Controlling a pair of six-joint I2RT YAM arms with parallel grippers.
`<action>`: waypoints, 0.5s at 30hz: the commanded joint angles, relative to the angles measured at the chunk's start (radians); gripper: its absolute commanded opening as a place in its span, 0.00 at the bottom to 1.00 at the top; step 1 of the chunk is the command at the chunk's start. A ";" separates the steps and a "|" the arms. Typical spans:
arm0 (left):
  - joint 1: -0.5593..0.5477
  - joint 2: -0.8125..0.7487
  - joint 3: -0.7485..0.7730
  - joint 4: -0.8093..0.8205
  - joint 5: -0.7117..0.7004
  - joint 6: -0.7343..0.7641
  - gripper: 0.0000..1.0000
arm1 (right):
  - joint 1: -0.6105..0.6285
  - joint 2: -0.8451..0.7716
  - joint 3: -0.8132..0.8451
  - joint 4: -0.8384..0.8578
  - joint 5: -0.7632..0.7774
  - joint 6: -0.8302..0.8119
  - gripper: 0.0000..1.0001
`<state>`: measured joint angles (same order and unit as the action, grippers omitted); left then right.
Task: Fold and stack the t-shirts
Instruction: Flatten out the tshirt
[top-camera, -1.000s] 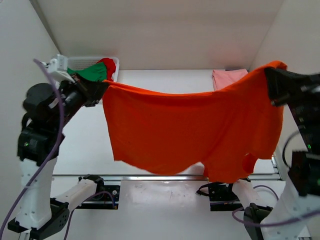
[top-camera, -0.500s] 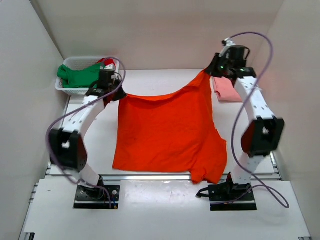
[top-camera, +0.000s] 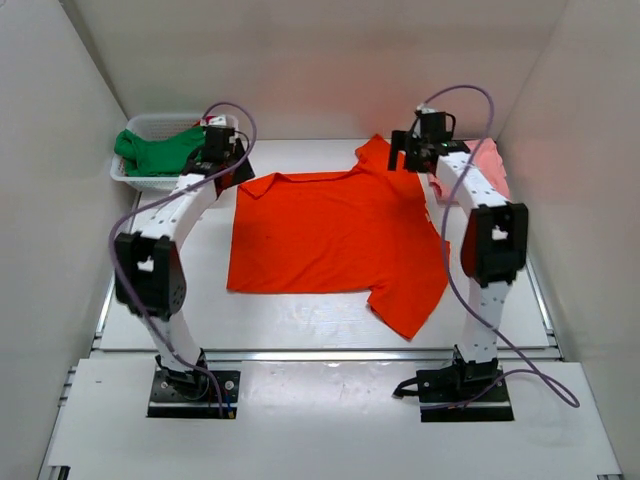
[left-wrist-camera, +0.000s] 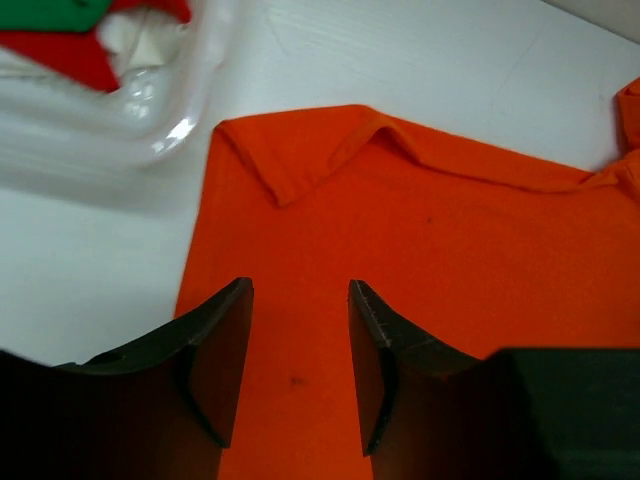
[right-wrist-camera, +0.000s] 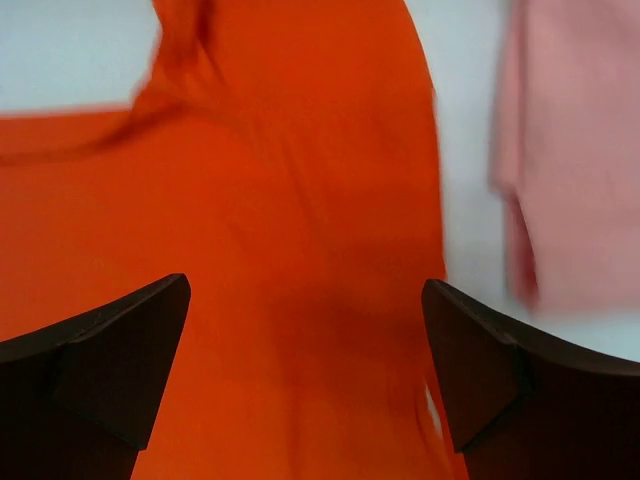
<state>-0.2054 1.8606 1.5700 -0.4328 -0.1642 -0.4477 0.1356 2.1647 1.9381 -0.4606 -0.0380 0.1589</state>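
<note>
The bright orange t-shirt lies spread on the table, its collar edge towards the right side and one sleeve trailing at the near right. My left gripper hovers over its far left corner, open, with only orange cloth showing below the gap. My right gripper is over the far right corner, wide open above the cloth. A pale salmon pink t-shirt lies folded at the far right, apart from the orange one. Green and red t-shirts sit in the basket.
A white plastic basket stands at the far left corner, close to the left gripper. White walls enclose the table on the left, right and back. A metal rail runs along the near edge.
Both grippers have opened and let go of the orange t-shirt, which has dropped from hanging between them to lying flat on the table. Both arms have come down low over its far corners.
</note>
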 joint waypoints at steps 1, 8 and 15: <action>0.015 -0.208 -0.134 -0.047 0.009 0.009 0.54 | -0.016 -0.360 -0.226 0.087 0.112 0.083 0.99; -0.012 -0.471 -0.519 -0.271 0.042 -0.005 0.53 | -0.013 -0.725 -0.683 -0.171 0.144 0.195 0.73; -0.091 -0.587 -0.803 -0.248 0.005 -0.129 0.56 | 0.151 -1.064 -1.139 -0.222 0.153 0.428 0.54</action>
<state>-0.2790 1.3441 0.8310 -0.6769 -0.1444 -0.5026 0.2344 1.1900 0.8898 -0.6224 0.0967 0.4473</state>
